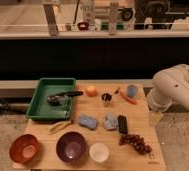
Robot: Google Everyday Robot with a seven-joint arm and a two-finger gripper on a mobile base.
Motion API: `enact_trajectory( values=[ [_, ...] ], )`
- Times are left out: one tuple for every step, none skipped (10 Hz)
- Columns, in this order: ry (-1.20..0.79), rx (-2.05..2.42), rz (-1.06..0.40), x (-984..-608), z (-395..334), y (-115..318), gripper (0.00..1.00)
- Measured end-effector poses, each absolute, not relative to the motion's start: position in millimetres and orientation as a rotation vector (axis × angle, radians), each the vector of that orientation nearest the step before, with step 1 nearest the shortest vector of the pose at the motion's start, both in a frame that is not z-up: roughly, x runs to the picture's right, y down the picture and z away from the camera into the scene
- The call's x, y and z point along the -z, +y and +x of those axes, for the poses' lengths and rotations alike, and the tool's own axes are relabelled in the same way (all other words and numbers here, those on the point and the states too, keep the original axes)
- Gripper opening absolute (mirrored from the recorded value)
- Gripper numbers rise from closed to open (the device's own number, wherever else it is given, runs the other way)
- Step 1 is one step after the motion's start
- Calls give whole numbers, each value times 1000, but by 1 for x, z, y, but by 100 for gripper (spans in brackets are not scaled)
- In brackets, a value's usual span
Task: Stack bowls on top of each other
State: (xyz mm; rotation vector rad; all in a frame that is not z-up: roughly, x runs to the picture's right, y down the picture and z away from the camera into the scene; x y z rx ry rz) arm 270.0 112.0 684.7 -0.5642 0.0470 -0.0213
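Utensil (63,96) in tray (40,107), purple bowl (71,147) beside orange bowl (24,149), hand (155,117) right

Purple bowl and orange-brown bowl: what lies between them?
Nothing: in the camera view only bare table shows between the orange-brown bowl and the purple bowl. The gripper hangs by the table's right edge.

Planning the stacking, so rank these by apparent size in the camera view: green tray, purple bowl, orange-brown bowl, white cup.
1. green rectangular plastic tray
2. glossy dark purple round bowl and orange-brown round bowl, alike, so tied
3. small white cup
The gripper hangs beside the wooden table's right edge, open.
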Motion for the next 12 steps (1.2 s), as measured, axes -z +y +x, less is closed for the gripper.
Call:
enact_trajectory(
  values=[
    [46,48,-563,-685,261,113,80],
    [48,63,-562,-686,256,114,80],
    [51,69,-563,-685,257,116,80],
    [52,79,-565,-685,256,117,80],
    [51,95,-566,-686,252,118,80],
    [51,115,-568,-686,247,120,80],
    [49,139,-569,-686,240,123,80],
    [46,164,-571,-686,231,125,80],
    [46,180,-573,-686,227,127,80],
    [47,191,-573,-686,225,128,80],
    [45,207,-574,-686,223,130,80],
    [43,227,-573,-686,220,132,80]
  ],
)
